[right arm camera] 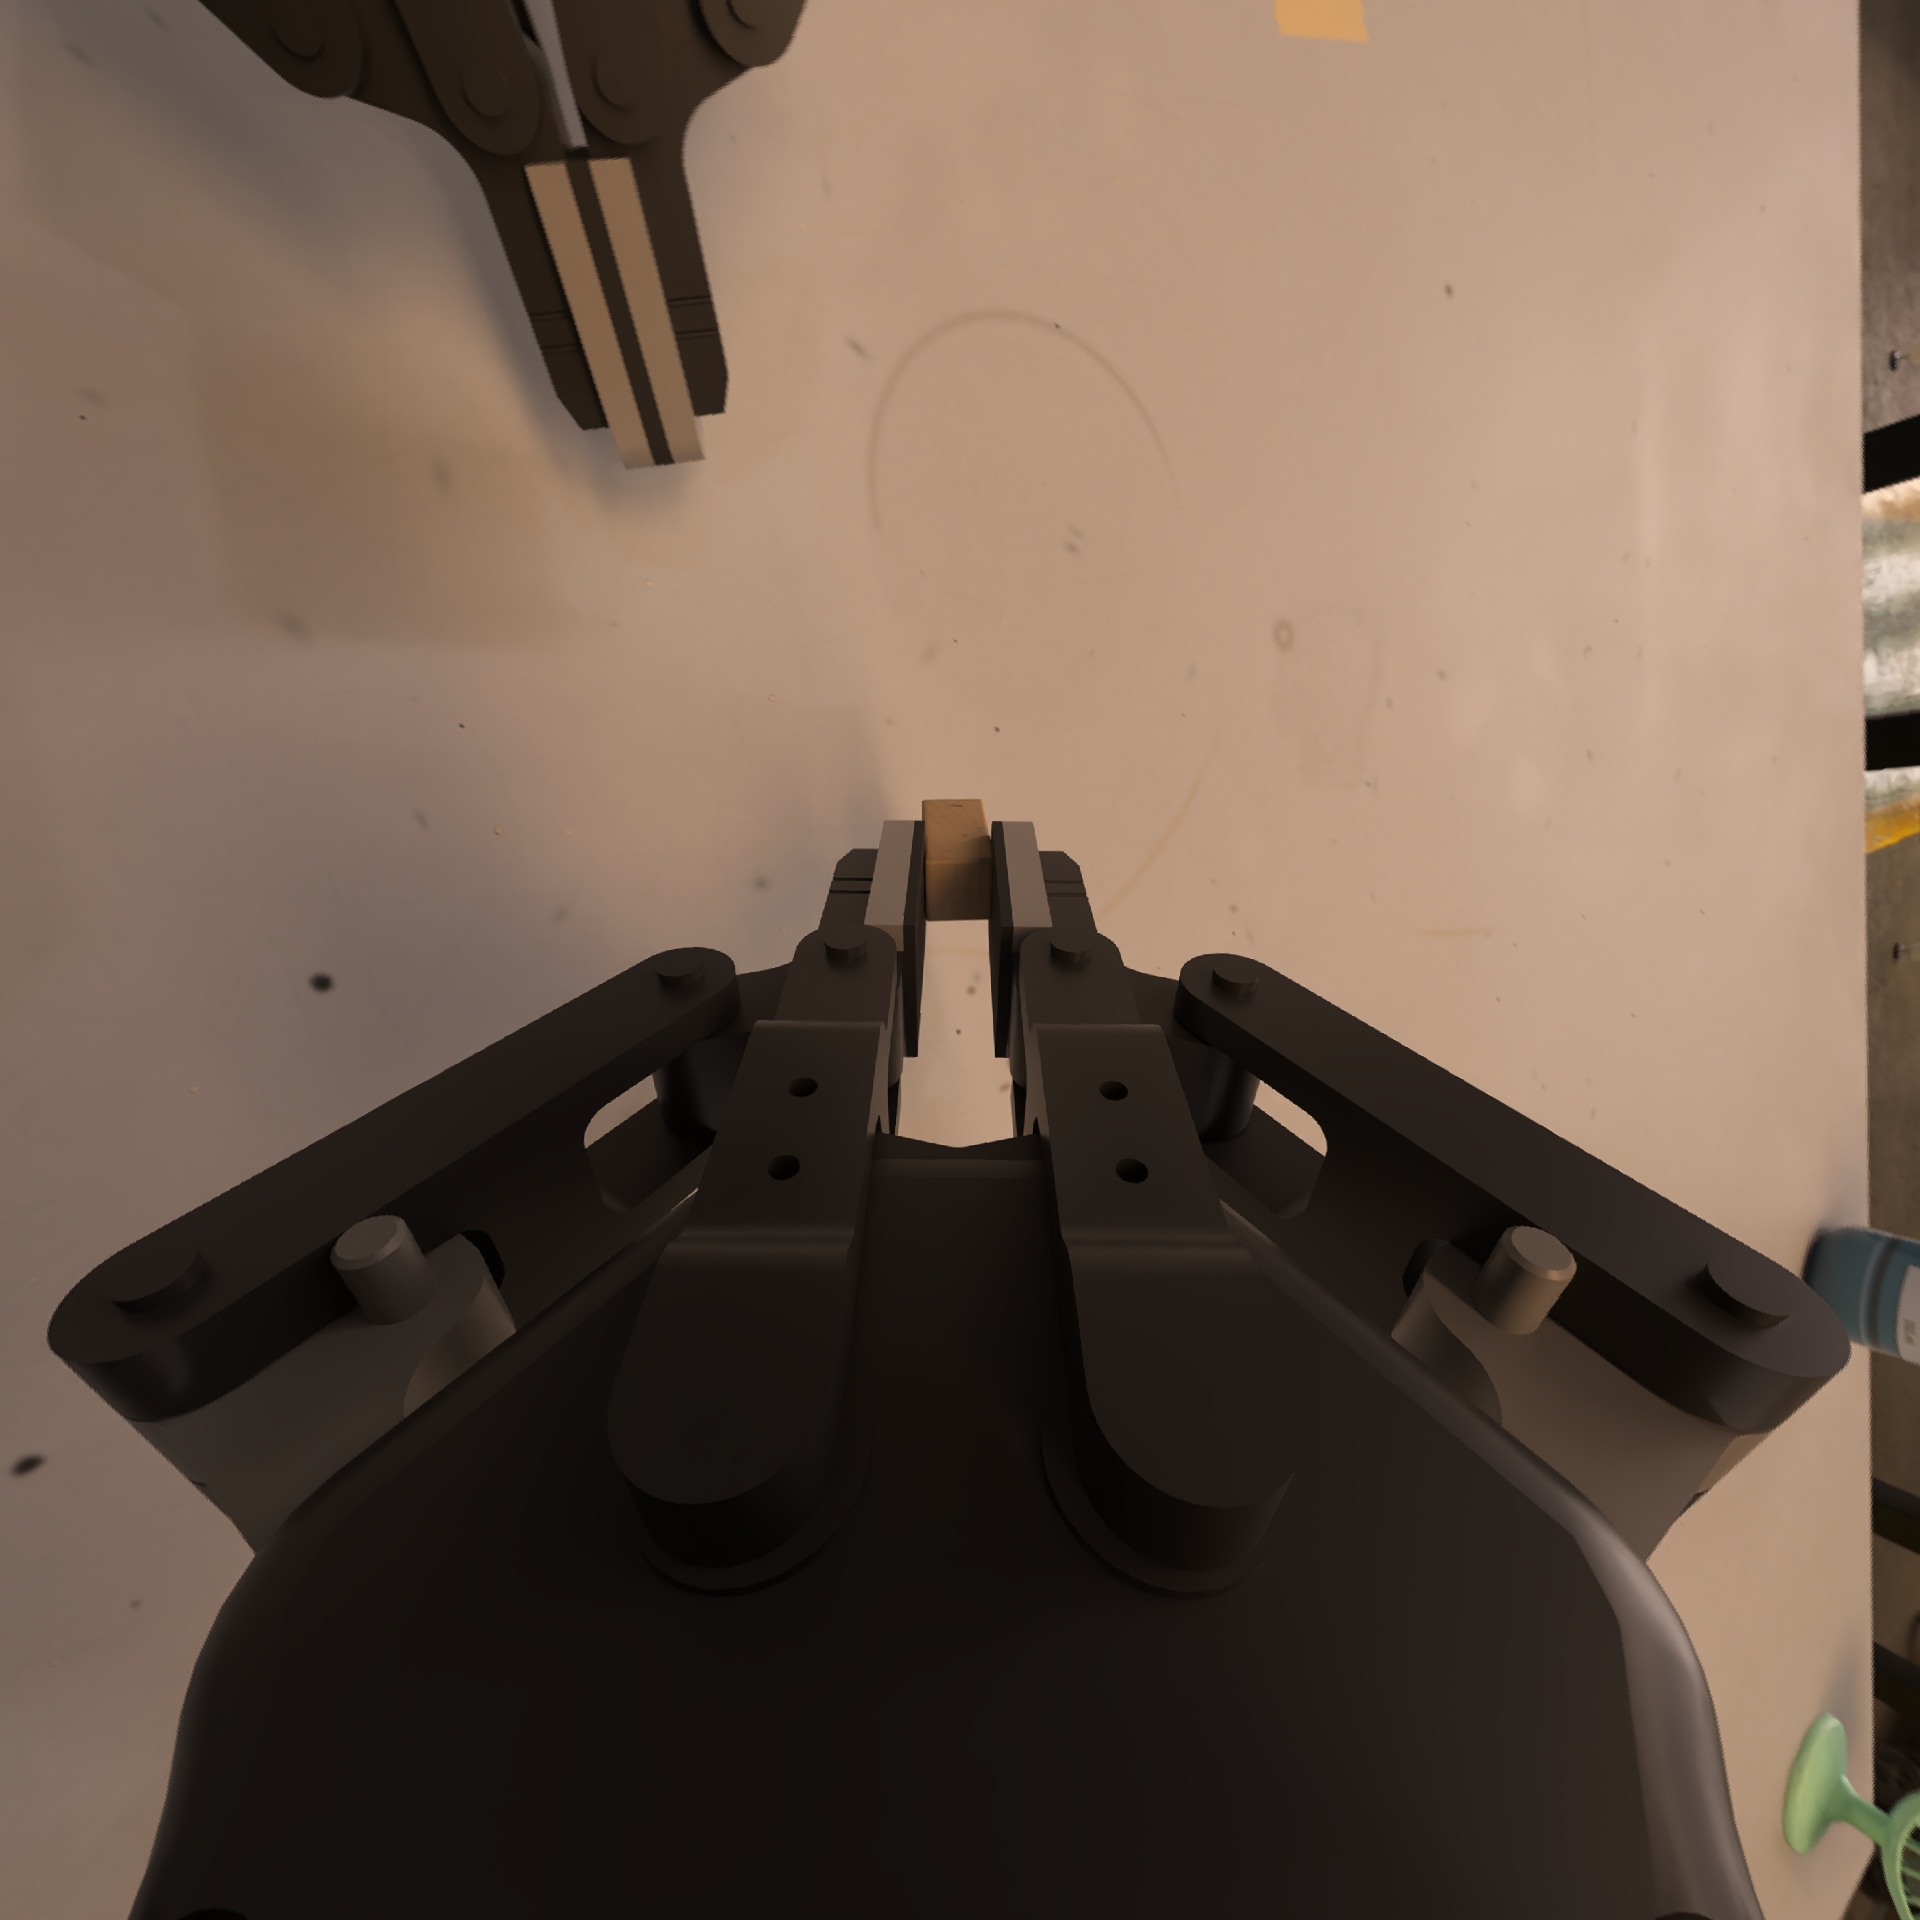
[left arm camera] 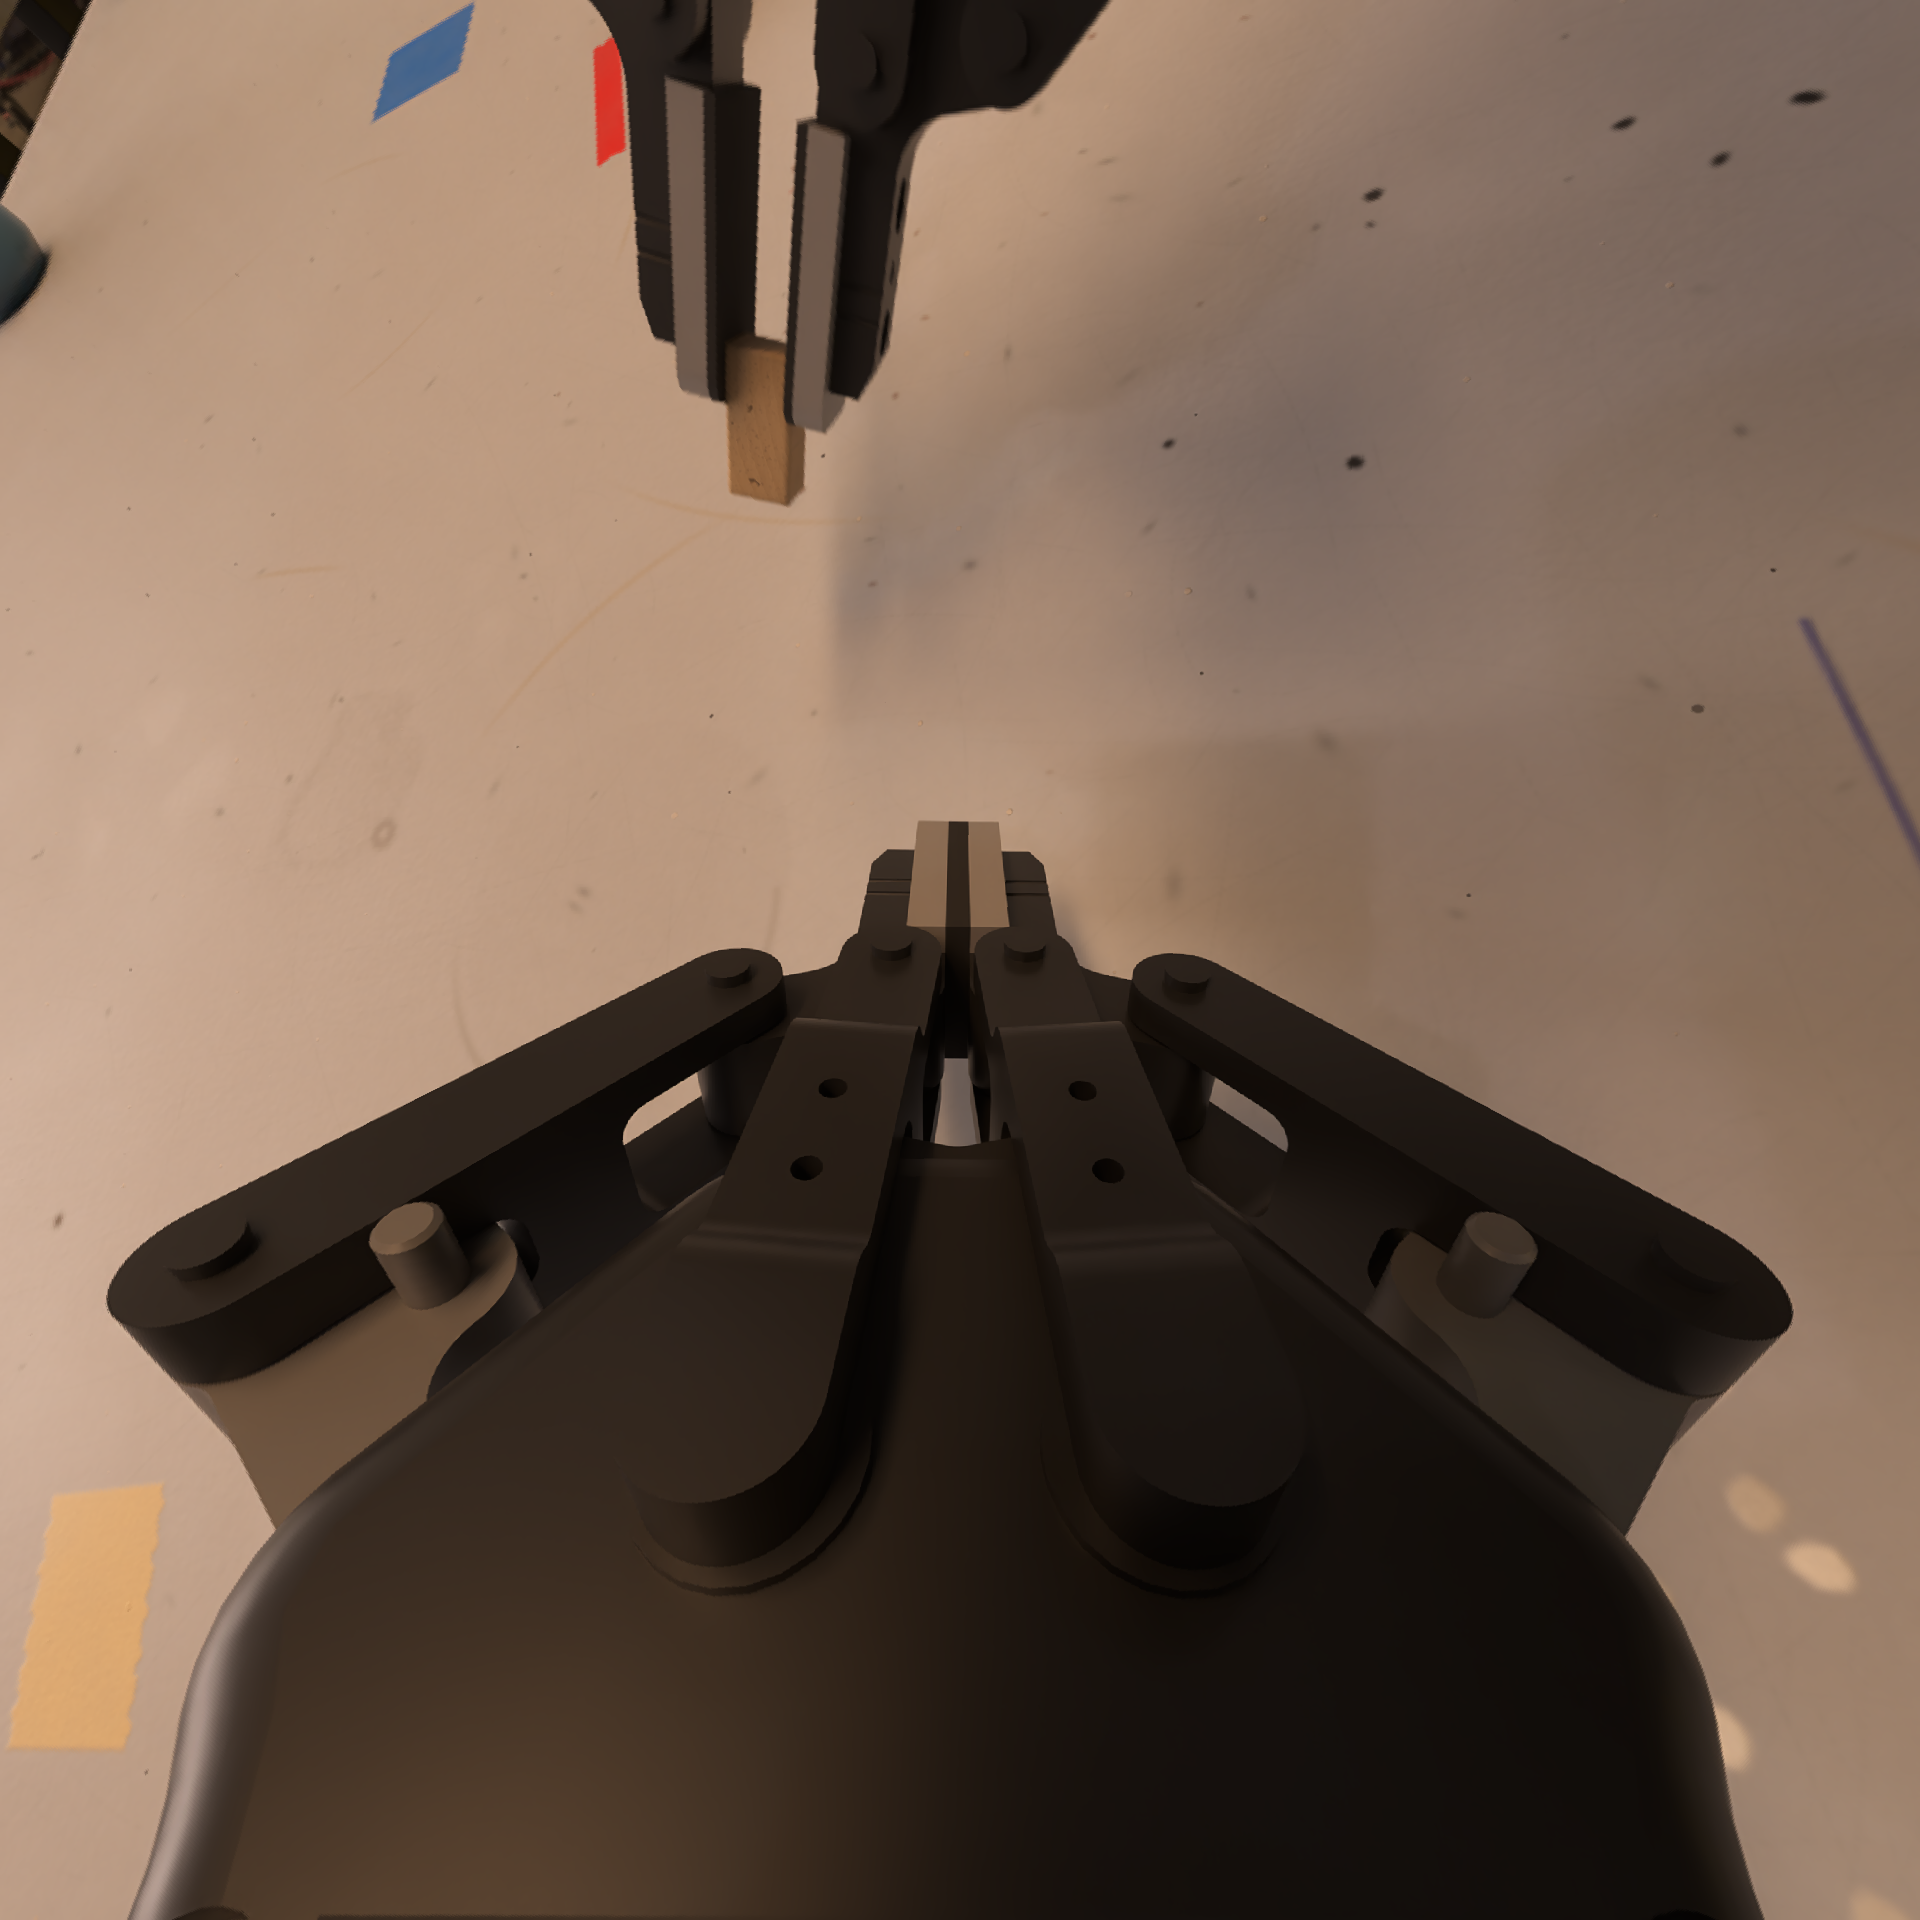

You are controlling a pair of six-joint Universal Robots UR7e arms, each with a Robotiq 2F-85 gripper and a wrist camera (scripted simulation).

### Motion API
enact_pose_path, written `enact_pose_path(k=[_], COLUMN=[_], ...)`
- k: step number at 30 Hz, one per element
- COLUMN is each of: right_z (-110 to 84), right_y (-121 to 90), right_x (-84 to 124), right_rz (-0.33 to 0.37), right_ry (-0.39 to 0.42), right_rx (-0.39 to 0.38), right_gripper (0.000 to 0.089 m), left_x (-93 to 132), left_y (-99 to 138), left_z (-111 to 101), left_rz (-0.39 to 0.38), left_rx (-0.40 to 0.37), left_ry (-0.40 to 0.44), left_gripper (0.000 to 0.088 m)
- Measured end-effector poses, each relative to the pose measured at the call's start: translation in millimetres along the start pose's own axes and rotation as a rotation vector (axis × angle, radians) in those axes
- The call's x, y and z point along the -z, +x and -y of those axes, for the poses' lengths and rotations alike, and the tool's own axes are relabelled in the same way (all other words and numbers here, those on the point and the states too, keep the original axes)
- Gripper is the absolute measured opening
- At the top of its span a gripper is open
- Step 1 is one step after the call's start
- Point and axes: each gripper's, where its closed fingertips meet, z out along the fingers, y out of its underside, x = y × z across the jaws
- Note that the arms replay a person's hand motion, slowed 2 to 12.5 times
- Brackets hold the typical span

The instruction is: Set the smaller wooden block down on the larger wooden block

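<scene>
My right gripper [right arm camera: 956,868] is shut on a small wooden block [right arm camera: 957,857], which sticks out past the fingertips above the table. The same gripper [left arm camera: 756,400] and block [left arm camera: 766,447] show at the top of the left wrist view, the block hanging below the pads. My left gripper [left arm camera: 957,873] is shut with its pads pressed together and holds nothing; it also shows in the right wrist view [right arm camera: 655,436] at the upper left. No larger wooden block shows in either view.
The beige table [left arm camera: 1039,644] bears blue tape [left arm camera: 424,60], red tape [left arm camera: 609,102] and an orange patch [left arm camera: 85,1616]. Its edge [right arm camera: 1860,623] runs down the right. A blue-white object [right arm camera: 1865,1299] and a green object [right arm camera: 1839,1808] lie there.
</scene>
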Motion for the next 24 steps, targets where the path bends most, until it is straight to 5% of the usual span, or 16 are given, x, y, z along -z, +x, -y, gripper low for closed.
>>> enact_pose_path(k=[14,24], right_z=[-24.4,-71.5], right_y=[45.4,90.3], right_x=[58.3,100.5], right_rz=[-0.119,-0.24], right_ry=[-0.056,-0.158], right_rx=[-0.171,-0.334], right_gripper=[0.0111,0.0111], left_x=[0.1,0.0], left_y=[-0.2,-0.3], left_z=[-0.1,-0.2], left_rz=[0.004,0.003], left_rx=[-0.002,0.0], left_ry=[0.0,0.0], left_gripper=[0.0,0.0])
